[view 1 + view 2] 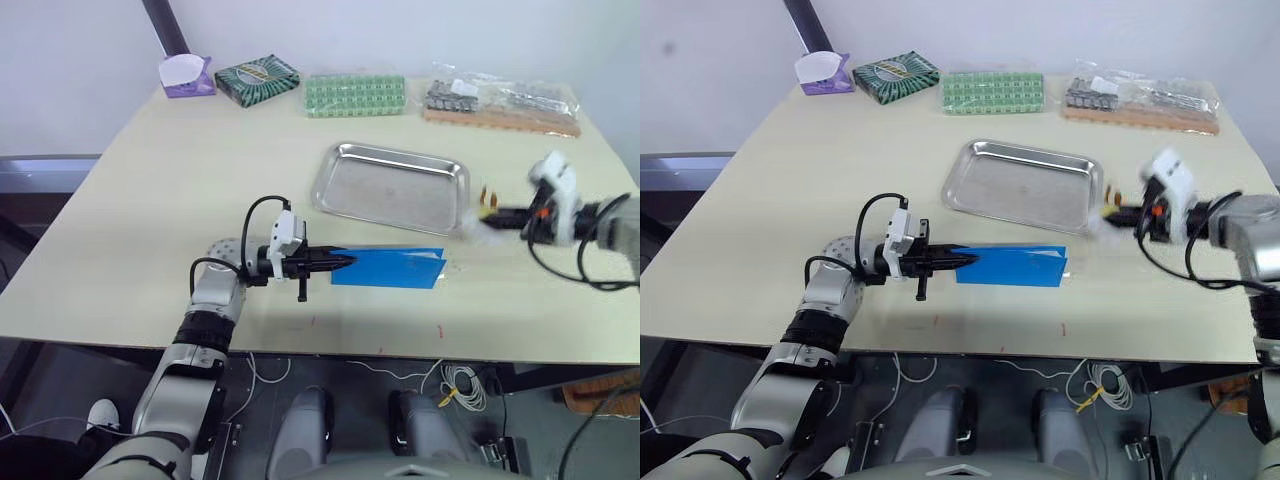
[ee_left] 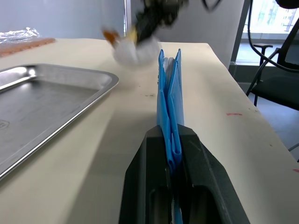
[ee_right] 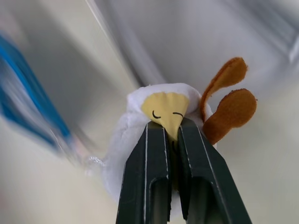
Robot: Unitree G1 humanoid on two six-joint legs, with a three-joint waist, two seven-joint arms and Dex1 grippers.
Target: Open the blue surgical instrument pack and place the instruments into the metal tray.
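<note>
Beige table (image 1: 150,200) — white wall (image 1: 80,60) (plain)

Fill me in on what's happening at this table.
The left gripper is shut on one end of the blue surgical instrument pack, which it holds folded above the table beside the metal tray. The right gripper pinches a small white plush toy near the tray's corner. No instruments lie in the tray yet.

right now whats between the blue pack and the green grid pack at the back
The metal tray lies between them, empty, apart from the blue surgical instrument pack and from the green grid-patterned pack; bare table on either side. The eye views show it.
</note>
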